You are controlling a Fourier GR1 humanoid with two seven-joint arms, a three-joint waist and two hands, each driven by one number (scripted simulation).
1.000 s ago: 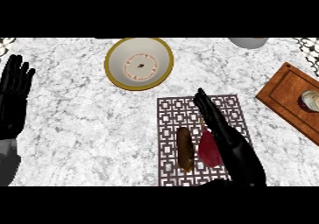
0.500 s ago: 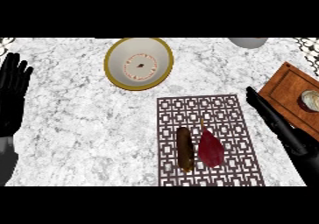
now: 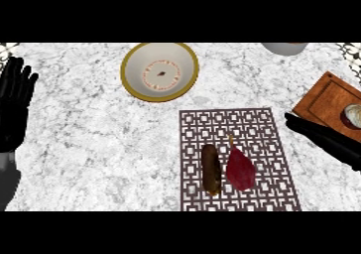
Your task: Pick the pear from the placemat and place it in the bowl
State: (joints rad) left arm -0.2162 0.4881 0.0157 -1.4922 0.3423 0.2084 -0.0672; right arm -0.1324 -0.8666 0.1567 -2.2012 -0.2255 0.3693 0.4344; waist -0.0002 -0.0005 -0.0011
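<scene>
One view on record, the head view.

- Counter (image 3: pixel 88 149): white-grey marble top.
- Placemat (image 3: pixel 227 124): dark lattice pattern, lower centre-right, and its near edge runs out of view.
- Pear (image 3: pixel 240 169): dark red. It lies on the mat's lower half with its stem pointing away from the robot. No hand touches it.
- Brown oblong item (image 3: pixel 210 169): lies just beside the pear on its left, parallel to it. Whether the two touch cannot be told.
- Bowl (image 3: pixel 140 64): white inside with a yellow rim, off the mat beyond its far left corner and near it. It has a ring of small marks on its floor and holds no pear.
- Left hand (image 3: pixel 11 106): at the left edge, palm open, fingers straight, pointing up and slightly spread, thumb out to the side. It rests there and holds nothing.
- Right hand (image 3: pixel 326 139): comes in from the right edge over the counter, between the mat's right side and a wooden tray (image 3: pixel 323 99). Its fingers are straight and pressed together, pointing up-left. It holds nothing and is well apart from the pear.
- The tray carries a round pale object (image 3: pixel 357 115), cut off by the right edge.
- Grey vessel (image 3: pixel 286 47): at the top edge, only partly in view.
</scene>
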